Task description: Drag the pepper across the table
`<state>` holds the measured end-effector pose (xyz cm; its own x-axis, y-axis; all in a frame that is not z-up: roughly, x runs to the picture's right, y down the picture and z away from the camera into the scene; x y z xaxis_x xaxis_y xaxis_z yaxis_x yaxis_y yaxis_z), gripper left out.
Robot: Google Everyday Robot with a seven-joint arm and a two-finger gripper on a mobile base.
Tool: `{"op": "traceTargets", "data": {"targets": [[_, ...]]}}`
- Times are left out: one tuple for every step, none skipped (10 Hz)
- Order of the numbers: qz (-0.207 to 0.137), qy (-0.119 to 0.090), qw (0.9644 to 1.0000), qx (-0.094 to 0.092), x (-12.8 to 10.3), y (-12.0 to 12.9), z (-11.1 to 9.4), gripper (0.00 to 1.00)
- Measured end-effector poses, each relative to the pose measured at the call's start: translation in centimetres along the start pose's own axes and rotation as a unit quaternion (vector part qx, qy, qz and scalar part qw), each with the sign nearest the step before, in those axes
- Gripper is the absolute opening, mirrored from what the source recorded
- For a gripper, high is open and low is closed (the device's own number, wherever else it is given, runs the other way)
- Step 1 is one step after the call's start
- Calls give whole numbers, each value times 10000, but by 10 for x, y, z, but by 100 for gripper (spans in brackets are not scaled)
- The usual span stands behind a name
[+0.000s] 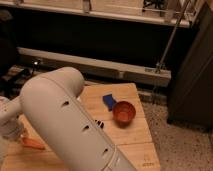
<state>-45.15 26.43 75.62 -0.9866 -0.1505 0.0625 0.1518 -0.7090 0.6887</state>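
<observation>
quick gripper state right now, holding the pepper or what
Gripper: low at the table's left edge, nearly shut, most likely gripping the pepper; mostly hidden behind the arm.

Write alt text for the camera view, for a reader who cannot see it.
A large white robot arm fills the foreground over a light wooden table, with its gripper low at the left edge, right by a small orange pepper. Farther right sit an orange-red bowl and a blue object.
</observation>
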Motion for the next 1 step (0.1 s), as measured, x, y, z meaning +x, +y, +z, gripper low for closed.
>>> {"op": "traceTargets", "data": {"targets": [[-41,31,9999,118,4,-4,-1,5]]}}
